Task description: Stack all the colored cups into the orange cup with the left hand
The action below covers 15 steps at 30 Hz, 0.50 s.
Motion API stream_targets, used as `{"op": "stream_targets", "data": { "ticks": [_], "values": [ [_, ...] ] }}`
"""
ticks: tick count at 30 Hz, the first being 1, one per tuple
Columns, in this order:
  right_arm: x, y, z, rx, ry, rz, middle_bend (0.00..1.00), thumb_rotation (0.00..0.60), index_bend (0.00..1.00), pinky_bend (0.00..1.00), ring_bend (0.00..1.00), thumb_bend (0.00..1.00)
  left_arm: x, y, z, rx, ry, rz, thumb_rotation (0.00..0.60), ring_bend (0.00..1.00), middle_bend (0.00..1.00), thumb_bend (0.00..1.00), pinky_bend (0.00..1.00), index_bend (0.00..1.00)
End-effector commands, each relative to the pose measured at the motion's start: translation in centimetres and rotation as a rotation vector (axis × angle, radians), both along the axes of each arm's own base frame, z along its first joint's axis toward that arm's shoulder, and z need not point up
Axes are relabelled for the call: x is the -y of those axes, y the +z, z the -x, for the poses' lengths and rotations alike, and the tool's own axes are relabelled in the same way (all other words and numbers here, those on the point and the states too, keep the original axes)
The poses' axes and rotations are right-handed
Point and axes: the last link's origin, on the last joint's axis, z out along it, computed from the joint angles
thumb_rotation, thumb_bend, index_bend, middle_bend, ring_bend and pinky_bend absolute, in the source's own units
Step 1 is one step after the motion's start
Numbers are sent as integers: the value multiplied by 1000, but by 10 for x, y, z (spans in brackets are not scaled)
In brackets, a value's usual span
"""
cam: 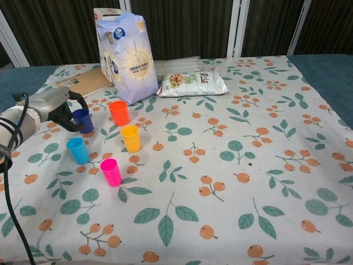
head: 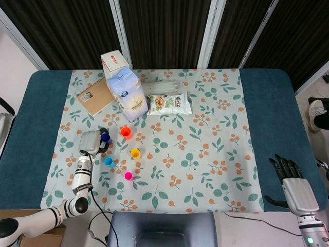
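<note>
left hand (cam: pixel 55 107) wraps its fingers round the upright dark blue cup (cam: pixel 83 120); orange cup (cam: pixel 118 112) stands just right of it.

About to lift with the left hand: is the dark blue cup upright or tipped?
Upright. The dark blue cup stands on the cloth with its mouth up, the left hand curled round it.
</note>
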Motion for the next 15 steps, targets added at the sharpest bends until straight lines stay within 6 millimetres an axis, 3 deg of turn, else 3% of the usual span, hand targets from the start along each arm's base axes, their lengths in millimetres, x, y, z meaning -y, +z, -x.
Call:
{"op": "stream_targets", "data": {
  "ticks": [1,8,15],
  "values": [
    [0,0,0,0,0,0,0,600,0,0,0,140,-1,1,0,-2,0,-4,600,1000,1000,346,1000,504],
    [-1,1,0,4,2,0,0,600,0,0,0,140,-4,19,-15,63,-36,-67,600,1000,1000,351,1000,538],
    [-1,0,-1,7,4,-8,0,600,0,0,0,140,-13,37,-56,136,-92,-114,600,1000,1000,351,1000,537]
  ]
}}
